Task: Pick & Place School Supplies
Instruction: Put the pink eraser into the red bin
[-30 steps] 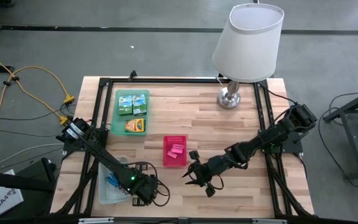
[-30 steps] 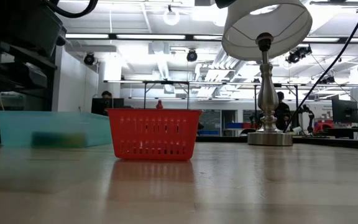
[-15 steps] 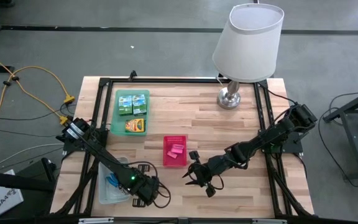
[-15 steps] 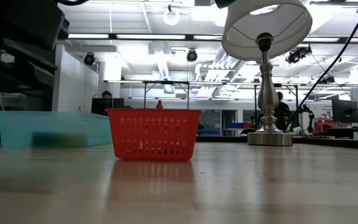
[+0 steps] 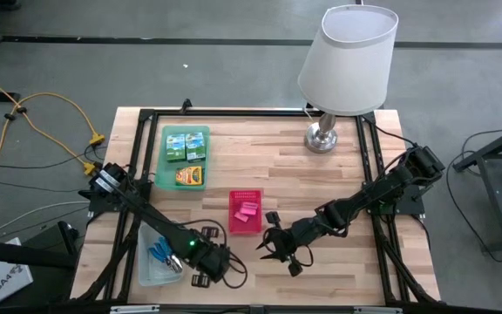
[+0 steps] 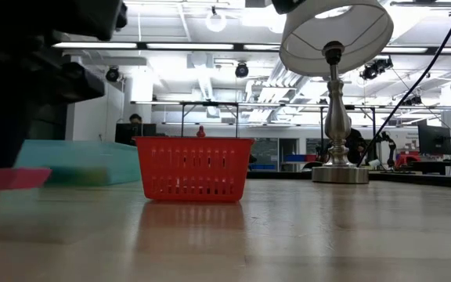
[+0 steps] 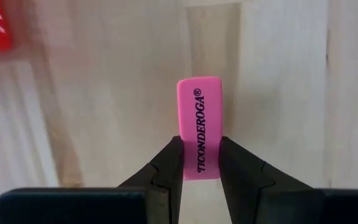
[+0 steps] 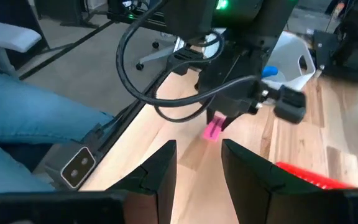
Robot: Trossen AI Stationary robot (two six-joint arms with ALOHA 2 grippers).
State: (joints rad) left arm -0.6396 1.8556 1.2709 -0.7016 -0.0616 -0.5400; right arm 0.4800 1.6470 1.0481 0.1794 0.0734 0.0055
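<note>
My left gripper (image 5: 209, 266) is shut on a pink eraser (image 7: 199, 121) printed TICONDEROGA, near the table's front edge, between the clear bin (image 5: 151, 262) and the red mesh basket (image 5: 245, 211). The eraser also shows in the right wrist view (image 8: 212, 129). My right gripper (image 5: 277, 251) is open and empty, just right of the basket's near corner. More pink erasers (image 5: 247, 210) lie in the basket. Blue-handled scissors (image 5: 159, 254) lie in the bin. Green and yellow boxes (image 5: 186, 155) lie in the green tray (image 5: 160, 166). My left gripper pinches the eraser's two long sides (image 7: 201, 163) between its two fingers, near one end. The fingers come from above, pointing down. The eraser hangs below the fingers, its free end (image 8: 210, 134) clear of the table.
A lamp (image 5: 334, 96) stands at the far right of the table. A black frame rail (image 5: 234, 113) runs round the table's edges. A person's leg in jeans (image 8: 17, 124) shows beyond the near edge. Bare wood lies between basket and lamp.
My left gripper has gone up and a little toward the table's right edge, toward the red basket, with the pink eraser, which is now lifted clear of the table.
</note>
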